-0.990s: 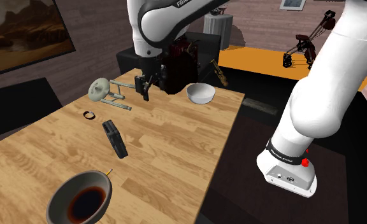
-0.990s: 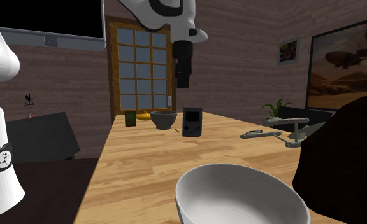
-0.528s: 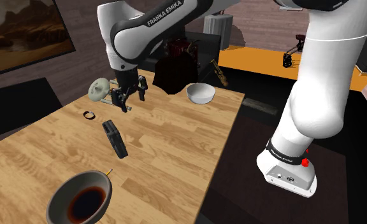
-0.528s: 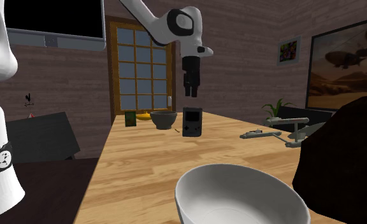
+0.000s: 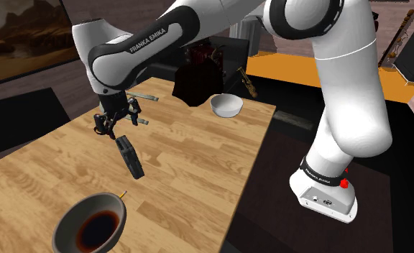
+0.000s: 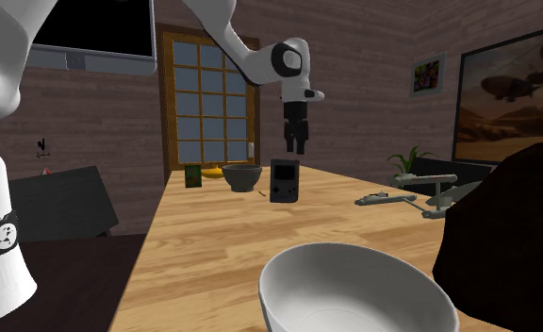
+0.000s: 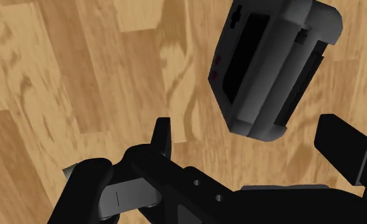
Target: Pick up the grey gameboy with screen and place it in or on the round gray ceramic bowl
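The grey gameboy (image 5: 130,157) stands upright on edge near the middle of the wooden table (image 5: 191,165); its screen side faces the second exterior view (image 6: 283,180). My gripper (image 5: 116,125) hovers open just above it and slightly toward the shoulder view's left, also seen at gripper (image 6: 295,143). In the wrist view the gameboy (image 7: 271,63) lies just beyond the gripper (image 7: 252,145), between the lines of the spread fingers, untouched. A grey bowl with a dark inside (image 5: 90,226) sits at the table's near end. A white bowl (image 5: 226,106) sits at the far end.
A grey model spaceship (image 6: 430,193) lies along the table's side by the wall with the desert painting. A dark bulky object (image 5: 198,72) stands behind the white bowl. A green box (image 6: 194,176) sits beside the dark bowl (image 6: 243,177). The table edge drops off toward the stand.
The arm has swung from near the white bowl toward the shoulder view's left and come down, bringing the open gripper over the gameboy. The gameboy and bowls have not moved.
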`<state>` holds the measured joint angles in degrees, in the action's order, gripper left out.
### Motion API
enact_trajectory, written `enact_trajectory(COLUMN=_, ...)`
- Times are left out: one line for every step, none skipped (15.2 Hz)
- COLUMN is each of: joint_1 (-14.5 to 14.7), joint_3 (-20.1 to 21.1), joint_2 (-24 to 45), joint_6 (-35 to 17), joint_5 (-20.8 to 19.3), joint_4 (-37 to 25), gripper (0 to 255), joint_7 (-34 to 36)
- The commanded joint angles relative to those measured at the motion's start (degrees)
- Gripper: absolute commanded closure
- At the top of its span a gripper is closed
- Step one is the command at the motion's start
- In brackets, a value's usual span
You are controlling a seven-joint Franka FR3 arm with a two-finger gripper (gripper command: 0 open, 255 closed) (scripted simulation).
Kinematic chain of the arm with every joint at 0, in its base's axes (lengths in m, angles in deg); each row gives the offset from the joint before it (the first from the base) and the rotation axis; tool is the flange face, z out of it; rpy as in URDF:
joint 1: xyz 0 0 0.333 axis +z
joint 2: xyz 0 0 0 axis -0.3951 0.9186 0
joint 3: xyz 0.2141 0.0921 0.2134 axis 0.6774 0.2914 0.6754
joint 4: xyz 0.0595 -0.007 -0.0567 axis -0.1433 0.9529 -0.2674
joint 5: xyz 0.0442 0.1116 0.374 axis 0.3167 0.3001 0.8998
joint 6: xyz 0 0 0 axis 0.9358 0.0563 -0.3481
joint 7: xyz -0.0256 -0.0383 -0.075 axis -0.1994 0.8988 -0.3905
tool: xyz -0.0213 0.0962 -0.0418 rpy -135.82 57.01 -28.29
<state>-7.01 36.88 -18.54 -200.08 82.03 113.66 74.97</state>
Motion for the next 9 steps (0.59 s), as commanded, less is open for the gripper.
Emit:
enact_trajectory(joint_1=1.60, joint_3=-0.21, joint_2=4.46, joint_6=1.07, joint_5=-1.00, joint_4=-5.62, gripper=0, joint_7=0.97)
enact_trajectory(joint_1=1.65, joint_3=-0.28, joint_2=4.76, joint_6=0.48, joint_5=-1.07, joint_4=-5.32, gripper=0, joint_7=1.02)
enact_trajectory(joint_1=1.68, joint_3=-0.34, joint_2=5.07, joint_6=-0.12, joint_5=-1.16, joint_4=-5.03, gripper=0, joint_7=1.07)
enact_trajectory(joint_1=1.71, joint_3=-0.40, joint_2=5.40, joint_6=-0.70, joint_5=-1.25, joint_4=-4.76, gripper=0, joint_7=1.13)
enact_trajectory(joint_1=1.75, joint_3=-0.46, joint_2=5.73, joint_6=-1.28, joint_5=-1.35, joint_4=-4.51, gripper=0, joint_7=1.19)
enact_trajectory(joint_1=1.78, joint_3=-0.52, joint_2=6.08, joint_6=-1.86, joint_5=-1.44, joint_4=-4.27, gripper=0, joint_7=1.24)
enact_trajectory(joint_1=1.82, joint_3=-0.58, joint_2=6.43, joint_6=-2.42, joint_5=-1.54, joint_4=-4.05, gripper=0, joint_7=1.30)
enact_trajectory(joint_1=1.86, joint_3=-0.64, joint_2=6.79, joint_6=-2.99, joint_5=-1.64, joint_4=-3.84, gripper=0, joint_7=1.36)
enact_trajectory(joint_1=1.88, joint_3=-0.68, joint_2=6.99, joint_6=-3.32, joint_5=-1.69, joint_4=-3.71, gripper=0, joint_7=1.39)
